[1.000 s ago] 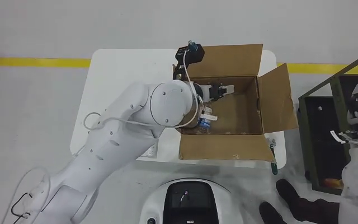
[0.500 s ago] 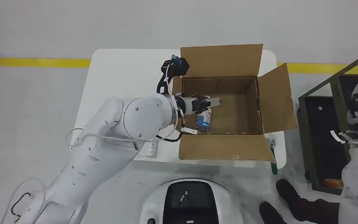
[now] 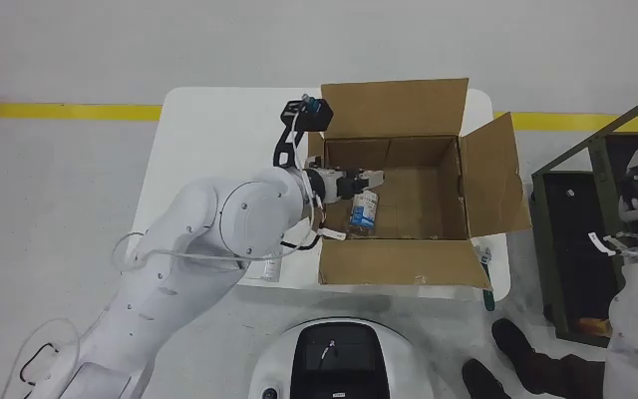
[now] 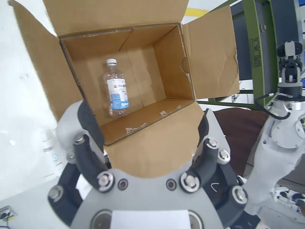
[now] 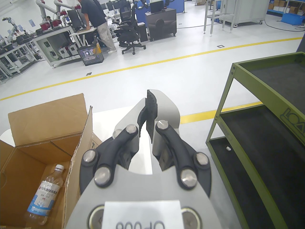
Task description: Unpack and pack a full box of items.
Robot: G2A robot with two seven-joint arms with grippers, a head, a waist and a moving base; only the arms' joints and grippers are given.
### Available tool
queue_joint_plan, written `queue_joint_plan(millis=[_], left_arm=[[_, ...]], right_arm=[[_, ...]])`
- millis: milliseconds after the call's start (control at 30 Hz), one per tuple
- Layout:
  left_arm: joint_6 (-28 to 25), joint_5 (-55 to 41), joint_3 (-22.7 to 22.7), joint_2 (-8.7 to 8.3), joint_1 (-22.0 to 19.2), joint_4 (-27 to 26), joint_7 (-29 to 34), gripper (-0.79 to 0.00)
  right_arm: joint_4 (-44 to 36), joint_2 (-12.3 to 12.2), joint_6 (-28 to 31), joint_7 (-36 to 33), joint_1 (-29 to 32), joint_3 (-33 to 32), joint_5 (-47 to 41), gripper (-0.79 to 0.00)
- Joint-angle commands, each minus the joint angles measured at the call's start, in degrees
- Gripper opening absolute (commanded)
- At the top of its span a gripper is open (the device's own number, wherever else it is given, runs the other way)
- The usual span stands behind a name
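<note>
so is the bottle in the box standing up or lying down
Lying down. The bottle rests on its side on the floor of the cardboard box, its whole length, label and white cap visible from above.

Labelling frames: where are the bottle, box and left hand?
bottle (image 4: 118, 94), left wrist view, on its label.
box (image 3: 397, 108), top view, on its far flap.
left hand (image 4: 145, 115), left wrist view, between its fingertips.

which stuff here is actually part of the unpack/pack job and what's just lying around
Job:
- cardboard box
- clear bottle lying inside it
- second bottle on the table beside the box
- left claw, open over the box

Lying about:
- green cart
- right claw, shut, near the cart
</note>
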State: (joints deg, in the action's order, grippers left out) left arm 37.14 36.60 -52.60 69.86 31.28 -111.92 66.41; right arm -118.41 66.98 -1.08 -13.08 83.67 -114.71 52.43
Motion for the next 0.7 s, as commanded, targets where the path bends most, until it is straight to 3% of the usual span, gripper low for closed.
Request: queue_joint_plan(millis=[0, 133, 433, 667], left_arm=[[-1.0, 3.6, -1.1, -0.70, 0.6, -1.1, 1.8, 0.000], [-3.4, 7.3, -5.2, -2.29, 3.7, -1.9, 4.1, 0.000], [-10.8, 12.9, -14.9, -5.76, 15.2, -5.3, 11.5, 0.000], [-16.8, 22.9, -18.6, -6.91, 23.6, -7.1, 17.6, 0.000]], right_arm=[[0.0, 0.0, 0.0, 0.0, 0.0, 0.0, 0.0, -0.785], [0.0, 0.0, 0.0, 0.0, 0.0, 0.0, 0.0, -0.785], [0.0, 0.0, 0.0, 0.0, 0.0, 0.0, 0.0, -0.785], [0.0, 0.0, 0.0, 0.0, 0.0, 0.0, 0.0, -0.785]])
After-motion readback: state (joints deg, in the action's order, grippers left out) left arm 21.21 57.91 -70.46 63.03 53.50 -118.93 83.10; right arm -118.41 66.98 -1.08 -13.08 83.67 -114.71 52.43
